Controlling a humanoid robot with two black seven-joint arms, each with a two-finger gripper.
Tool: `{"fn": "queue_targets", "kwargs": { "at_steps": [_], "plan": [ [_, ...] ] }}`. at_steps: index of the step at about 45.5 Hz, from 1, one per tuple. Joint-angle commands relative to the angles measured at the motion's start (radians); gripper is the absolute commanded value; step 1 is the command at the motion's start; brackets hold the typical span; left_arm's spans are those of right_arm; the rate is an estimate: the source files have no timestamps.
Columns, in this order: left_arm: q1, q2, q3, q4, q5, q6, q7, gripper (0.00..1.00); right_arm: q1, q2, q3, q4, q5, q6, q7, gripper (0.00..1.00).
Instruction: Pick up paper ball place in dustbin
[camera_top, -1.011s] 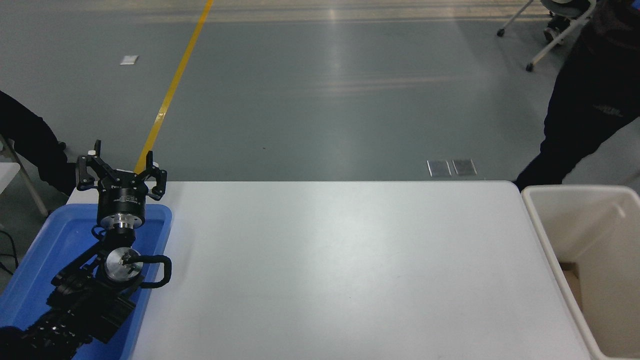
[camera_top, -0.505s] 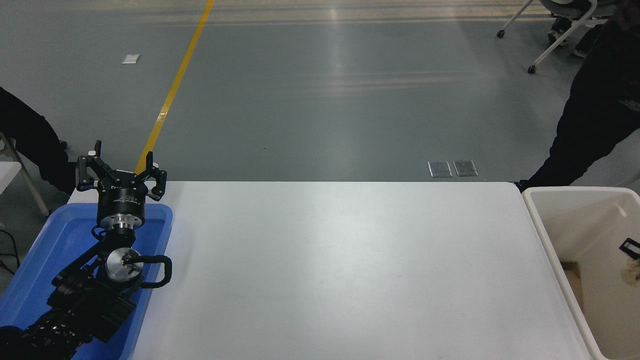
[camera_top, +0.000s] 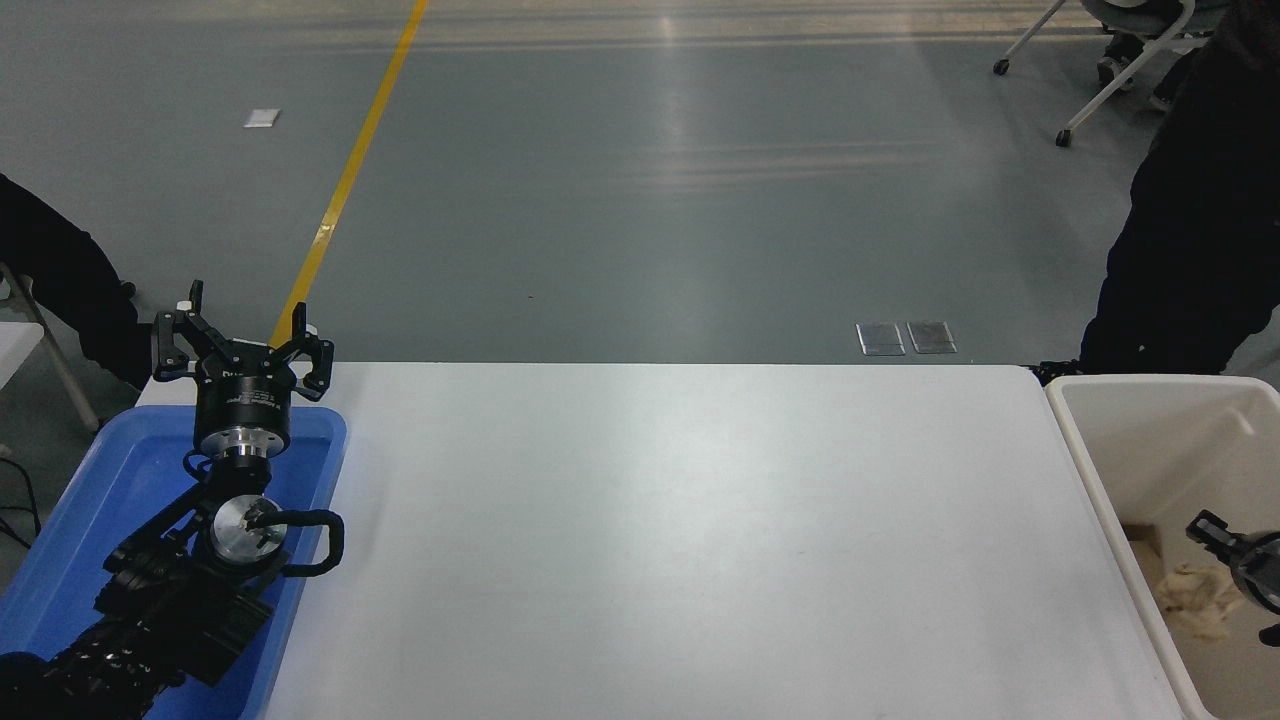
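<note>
The tan paper ball (camera_top: 1195, 598) is inside the cream-white dustbin (camera_top: 1076, 440) at the table's right end, near the bin's left wall. My right gripper (camera_top: 1235, 580) reaches in from the picture's right edge, mostly cut off; one black finger (camera_top: 1206, 526) shows above the ball, and the gripper is opening to release it. My left gripper (camera_top: 245, 308) is parked open and empty above the far end of the blue tray.
A shallow blue tray (camera_top: 320, 470) lies on the table's left end under my left arm. A person in dark clothes (camera_top: 1190, 250) stands just behind the dustbin; another person (camera_top: 60, 290) is at the left edge. A brown scrap (camera_top: 1140, 542) lies in the bin.
My right gripper has come in from the right edge with the paper ball, moving left and down into the dustbin. The person at the right has shifted. The left arm has not moved.
</note>
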Motion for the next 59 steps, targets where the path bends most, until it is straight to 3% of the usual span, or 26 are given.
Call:
{"fn": "queue_targets", "kwargs": {
  "at_steps": [1, 13, 20, 26, 36, 46, 59],
  "plan": [
    [0.000, 0.000, 0.001, 0.000, 0.000, 0.000, 0.000, 0.99, 0.056, -0.039, -0.008, 0.039, -0.006, 0.006, -0.001, 1.00],
    [0.000, 0.000, 0.001, 0.000, 0.000, -0.002, 0.000, 0.99, 0.493, -0.266, -0.194, 0.450, -0.110, 0.055, -0.009, 1.00],
    [-0.002, 0.000, 0.001, 0.000, 0.002, -0.002, 0.000, 0.99, 0.834, -0.283, -0.390, 0.697, -0.112, 0.146, -0.011, 1.00],
    [0.000, 0.000, 0.001, 0.000, 0.002, -0.002, 0.002, 0.99, 1.046, -0.229, -0.467, 0.861, -0.106, 0.278, -0.012, 1.00],
    [0.000, 0.000, 0.001, 0.000, 0.002, -0.002, 0.002, 0.99, 1.244, -0.045, -0.536, 1.007, -0.023, 0.522, -0.006, 1.00],
    [0.000, 0.000, 0.001, 0.000, 0.003, -0.002, 0.002, 0.99, 1.374, 0.107, -0.580, 1.138, 0.011, 0.526, 0.000, 1.00],
    [0.000, 0.000, 0.001, 0.000, 0.003, -0.002, 0.002, 0.99, 1.416, 0.207, -0.573, 1.184, 0.009, 0.528, 0.000, 1.00]
  ]
}}
